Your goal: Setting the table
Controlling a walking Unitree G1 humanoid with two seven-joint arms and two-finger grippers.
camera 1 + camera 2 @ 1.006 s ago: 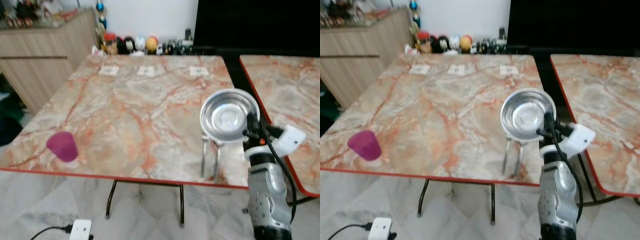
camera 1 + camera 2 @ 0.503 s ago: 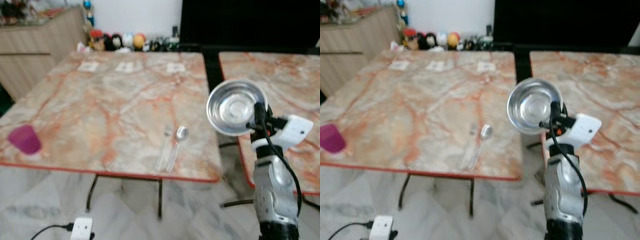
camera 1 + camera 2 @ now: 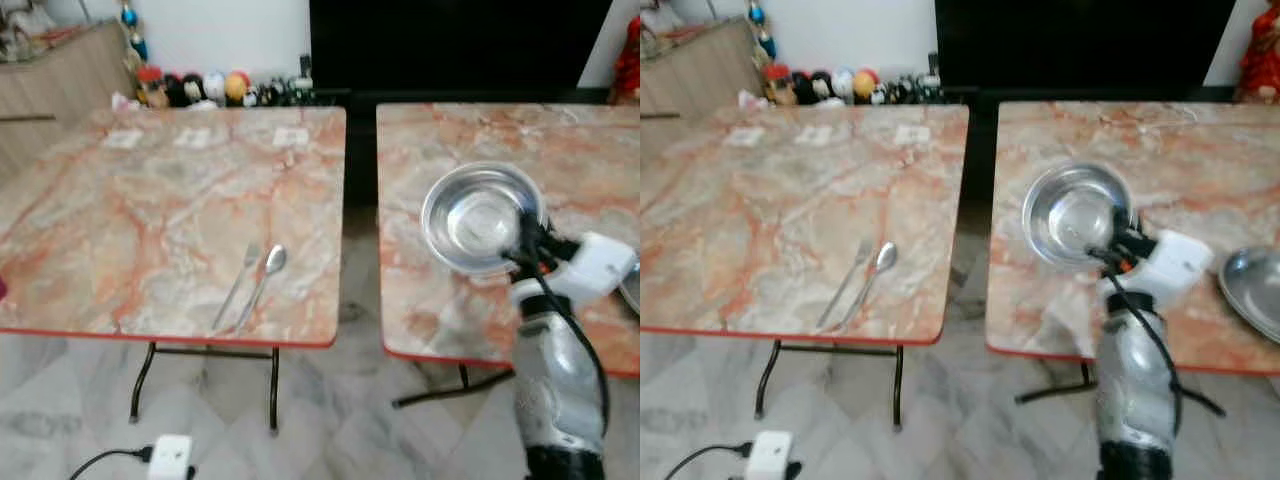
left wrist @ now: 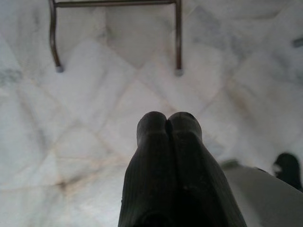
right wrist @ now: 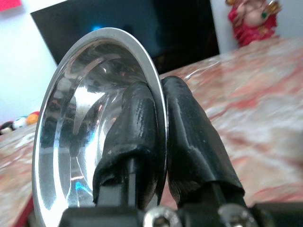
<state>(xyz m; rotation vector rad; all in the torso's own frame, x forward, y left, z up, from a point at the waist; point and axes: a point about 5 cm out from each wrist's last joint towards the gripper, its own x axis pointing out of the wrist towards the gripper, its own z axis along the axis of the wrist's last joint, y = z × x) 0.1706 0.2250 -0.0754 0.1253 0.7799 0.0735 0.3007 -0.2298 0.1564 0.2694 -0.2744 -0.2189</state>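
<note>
Two marble desks side by side with a dark gap between them, a left desk [image 3: 150,210] and a right desk [image 3: 450,130]. Right claw [image 5: 158,127] raised in front of the right desk, pinched tight on the rim of a shiny steel bowl [image 3: 483,218], one finger [image 5: 135,127] inside the bowl and one finger outside. Bowl held up in the air and tipped on its side, open face turned toward the head camera, up over the right desk near its front edge. On the left desk, a fork [image 3: 238,285] and a spoon [image 3: 262,282] lying side by side near the front right corner. Another steel plate [image 3: 1252,290] flat on the right desk, out by the far right edge. A row of small toys [image 3: 200,88] against the wall behind the left desk. White plug box [image 3: 168,456] with a black cord on the tiled floor [image 4: 94,118]. Left claw [image 4: 166,124] hanging low over the floor near the desk legs, two black fingers pressed together, holding nothing.
</note>
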